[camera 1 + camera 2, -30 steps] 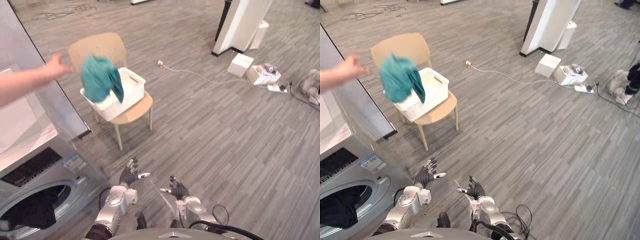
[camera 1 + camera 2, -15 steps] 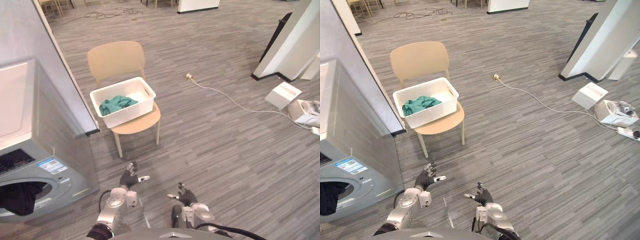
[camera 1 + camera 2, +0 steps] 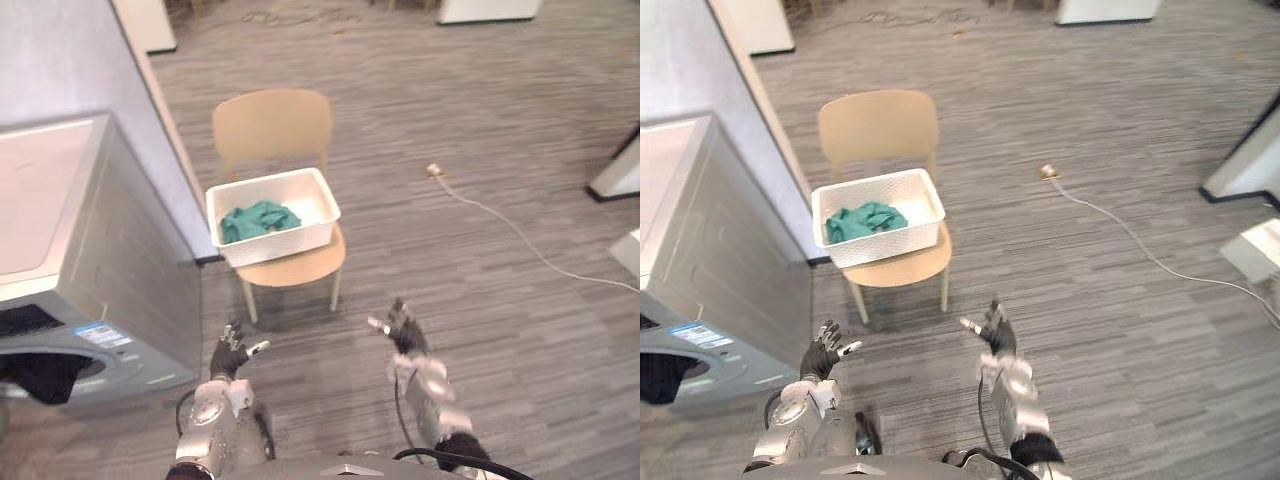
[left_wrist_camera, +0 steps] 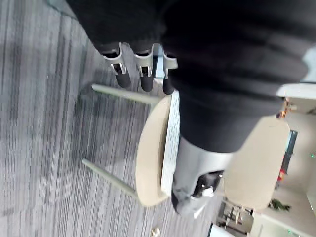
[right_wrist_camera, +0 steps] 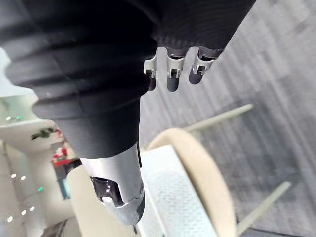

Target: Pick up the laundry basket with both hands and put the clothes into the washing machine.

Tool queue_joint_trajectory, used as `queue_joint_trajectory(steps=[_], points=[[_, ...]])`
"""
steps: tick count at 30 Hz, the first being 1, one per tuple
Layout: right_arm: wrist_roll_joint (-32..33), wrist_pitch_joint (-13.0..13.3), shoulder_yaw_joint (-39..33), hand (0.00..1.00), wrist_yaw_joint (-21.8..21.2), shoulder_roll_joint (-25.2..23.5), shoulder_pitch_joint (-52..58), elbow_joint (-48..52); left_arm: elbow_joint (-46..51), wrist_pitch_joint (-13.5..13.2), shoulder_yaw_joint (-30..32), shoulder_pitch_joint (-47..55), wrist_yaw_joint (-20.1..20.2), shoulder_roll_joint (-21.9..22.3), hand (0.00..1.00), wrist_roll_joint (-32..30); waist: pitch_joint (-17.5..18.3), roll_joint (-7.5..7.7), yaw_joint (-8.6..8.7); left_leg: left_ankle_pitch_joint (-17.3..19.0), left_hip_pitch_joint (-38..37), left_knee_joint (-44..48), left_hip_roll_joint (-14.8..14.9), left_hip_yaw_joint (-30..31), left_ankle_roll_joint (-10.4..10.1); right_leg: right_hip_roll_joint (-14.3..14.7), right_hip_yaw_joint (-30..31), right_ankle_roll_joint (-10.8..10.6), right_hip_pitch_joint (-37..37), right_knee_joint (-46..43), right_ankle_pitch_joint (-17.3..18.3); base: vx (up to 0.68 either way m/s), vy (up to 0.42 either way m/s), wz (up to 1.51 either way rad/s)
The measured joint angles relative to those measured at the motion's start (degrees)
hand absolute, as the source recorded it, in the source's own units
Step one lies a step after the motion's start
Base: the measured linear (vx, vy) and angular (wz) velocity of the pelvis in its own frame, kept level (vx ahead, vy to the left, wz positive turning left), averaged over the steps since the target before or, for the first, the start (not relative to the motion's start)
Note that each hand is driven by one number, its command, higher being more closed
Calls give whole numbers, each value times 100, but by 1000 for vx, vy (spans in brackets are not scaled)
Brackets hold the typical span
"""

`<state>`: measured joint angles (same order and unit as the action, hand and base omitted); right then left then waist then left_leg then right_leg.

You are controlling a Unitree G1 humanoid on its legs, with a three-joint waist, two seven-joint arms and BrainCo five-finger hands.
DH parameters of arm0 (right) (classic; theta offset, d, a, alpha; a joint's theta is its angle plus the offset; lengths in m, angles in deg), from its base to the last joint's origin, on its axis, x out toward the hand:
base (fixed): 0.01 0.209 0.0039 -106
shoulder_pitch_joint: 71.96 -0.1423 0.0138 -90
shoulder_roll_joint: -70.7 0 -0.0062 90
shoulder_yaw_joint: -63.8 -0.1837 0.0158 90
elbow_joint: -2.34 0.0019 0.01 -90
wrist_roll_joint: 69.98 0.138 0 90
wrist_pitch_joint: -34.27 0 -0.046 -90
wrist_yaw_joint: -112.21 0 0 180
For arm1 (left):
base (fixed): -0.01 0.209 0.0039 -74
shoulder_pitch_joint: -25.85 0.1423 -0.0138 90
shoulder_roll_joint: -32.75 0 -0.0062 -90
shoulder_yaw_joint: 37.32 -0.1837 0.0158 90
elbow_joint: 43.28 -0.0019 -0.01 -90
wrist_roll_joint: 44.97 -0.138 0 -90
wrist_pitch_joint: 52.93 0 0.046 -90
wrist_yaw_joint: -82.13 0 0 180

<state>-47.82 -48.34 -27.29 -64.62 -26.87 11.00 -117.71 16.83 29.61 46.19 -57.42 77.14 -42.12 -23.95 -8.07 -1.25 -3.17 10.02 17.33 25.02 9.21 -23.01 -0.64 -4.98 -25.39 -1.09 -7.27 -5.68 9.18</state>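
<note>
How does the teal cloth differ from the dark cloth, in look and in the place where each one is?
The teal cloth lies inside the white basket on the chair; the dark cloth hangs at the front opening of the washing machine. The teal cloth is bright blue-green; the dark cloth is nearly black. Both are bunched up, not folded.

The chair (image 3: 272, 125) is seen from high up and well back in both eye views, and from low down and closer in both wrist views.
</note>
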Motion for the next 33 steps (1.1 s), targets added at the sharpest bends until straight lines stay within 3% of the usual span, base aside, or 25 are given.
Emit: queue_joint_trajectory(steps=[1,2,4,6,7,8,10,11,13,16,18,19,21,23,24,25,26,28,30,33], points=[[-5,50,-35,0,110,113,-220,-2,0,0,0,98,0,14,0,-28,45,-148,-34,-542,-73,-791,-52,25,-22,36,-93,-217,-149,58,84,238,180,69],[-10,56,-70,0,148,138,-309,-9,-28,1,3,130,0,10,0,-67,68,-208,-61,-1009,-131,-857,-75,24,154,40,-90,-320,-225,57,141,293,210,45],[-37,91,-108,0,353,76,-689,-5,-74,7,196,213,-20,-23,0,-197,60,59,-218,-677,-158,-653,-363,-45,437,-278,-55,-529,-294,7,260,310,192,22],[-207,93,-105,0,358,51,-894,-4,-193,15,335,325,-57,-16,0,-232,70,89,-316,-216,-120,-218,-428,-63,526,-481,117,-672,-277,-340,334,305,210,-2],[-264,93,-103,0,358,46,-903,-3,-343,29,390,442,-61,18,0,-266,94,110,-321,-28,-290,-212,-579,-87,585,-757,324,-832,-93,-1107,447,359,272,1],[-362,94,-102,0,358,43,-899,-4,-384,35,397,508,-61,32,0,-270,98,107,-314,38,-385,-225,-630,-96,580,-905,448,-850,98,-1680,457,258,204,13],[-679,47,-66,0,361,-51,-894,-3,-572,71,420,566,-69,-80,0,-333,111,213,-256,204,-731,-228,-817,-35,634,-1395,957,-926,1132,-4453,46,317,171,31],[-753,17,-44,0,361,-79,-896,1,-620,94,421,567,-69,-145,0,-370,129,243,-240,230,-823,-241,-857,28,652,-1450,981,-856,1315,-4971,22,372,138,41],[-1044,-8,96,0,351,-84,-902,36,-697,138,437,581,-76,-273,0,-504,144,256,-202,235,-1317,-540,-920,254,666,-1422,730,-434,1703,-5677,279,294,53,41],[-1171,-13,118,0,328,-42,-885,321,-703,146,427,560,-64,-259,0,-566,154,270,-97,228,-1516,-741,-950,560,654,-1289,546,-186,2111,-4865,571,231,-34,58],[-1402,-32,116,0,308,142,-822,461,-746,160,407,456,-41,-242,0,-671,148,255,8,195,-1516,-781,-949,900,591,-1153,681,-195,2246,-3638,621,187,-112,88],[-1560,-52,54,0,301,248,-745,457,-771,161,408,367,-29,-233,0,-721,148,257,22,162,-1515,-800,-921,1113,504,-1020,986,-303,2224,-2699,515,193,-175,95],[-1681,-179,-92,0,278,334,-586,439,-923,161,411,223,-14,-257,0,-808,151,262,18,177,-1531,-754,-834,1472,278,-846,1505,-422,2073,-1566,73,184,-235,101],[-1819,-250,-165,0,208,334,-466,440,-953,159,404,186,-14,-328,0,-891,208,392,19,273,-1581,-675,-838,1749,44,-848,1753,-557,1890,-1046,-704,164,-365,84],[-1929,-269,-159,0,162,327,-402,431,-966,151,409,225,-11,-402,0,-893,268,590,-3,385,-1531,-559,-902,1878,-136,-926,1746,-707,1787,-938,-1153,127,-500,53],[-2040,-288,-164,0,93,421,-418,413,-1057,156,409,251,-10,-321,0,-893,294,357,-66,528,-1422,-363,-625,2036,-280,-735,1565,-703,1702,-899,-1007,91,-426,44],[-2040,-287,-161,0,91,447,-421,421,-1059,151,405,305,-1,-270,0,-896,316,323,-57,574,-1319,-309,-496,2103,-346,-614,1455,-650,1683,-800,-960,36,-269,30],[-2236,-367,-130,0,73,554,-436,404,-1129,159,402,325,46,-103,0,-892,349,96,-36,498,-1182,-411,-141,2357,-555,-253,1096,-425,1594,-628,-948,65,-288,41],[-2272,-397,-131,0,65,572,-443,364,-1125,159,403,314,55,-89,0,-889,290,16,-21,409,-1119,-448,20,2605,-682,-94,821,-289,1506,-627,-898,28,-273,58],[-2457,-410,-186,0,71,598,-556,252,-1117,159,352,149,156,-109,0,-892,100,161,34,121,-757,-482,94,2642,-621,-140,314,-177,1551,-623,-772,-45,-164,81]])
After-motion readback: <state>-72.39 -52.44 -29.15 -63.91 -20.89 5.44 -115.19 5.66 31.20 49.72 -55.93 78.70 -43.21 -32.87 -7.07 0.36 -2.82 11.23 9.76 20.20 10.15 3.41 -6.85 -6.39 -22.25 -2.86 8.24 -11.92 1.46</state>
